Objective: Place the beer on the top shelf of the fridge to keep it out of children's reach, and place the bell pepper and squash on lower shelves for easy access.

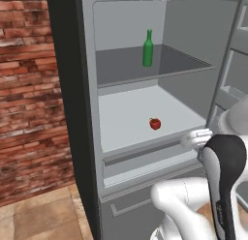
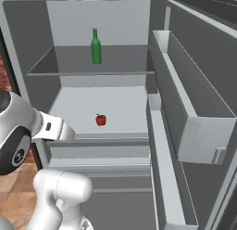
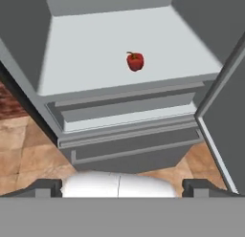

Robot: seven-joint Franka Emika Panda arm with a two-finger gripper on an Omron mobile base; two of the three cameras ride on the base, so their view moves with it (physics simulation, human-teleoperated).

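Your beer (image 1: 147, 49) stands upright on the top shelf (image 1: 184, 65) of the fridge (image 1: 87, 89), toward the front, and the pepper (image 1: 155, 123) sits on the pale lower shelf (image 1: 126, 108) near its front edge. Two of the three are done, by the look of it.

Your gripper (image 3: 122, 186) hangs outside the fridge, above the level of the lower shelf, with its tips spread wide and nothing between them. In the hand view it looks down at the pepper from well apart.

The squash is what you need next, and you can't place it from here, so look for it before you commit to any reach. Back the arm straight out from the fridge; the open door (image 2: 194, 118) with its bins stands close on the right. When you bring the squash in, set it on the lower shelf beside the pepper, not touching it, and well back from the rail so the ball can't roll out.
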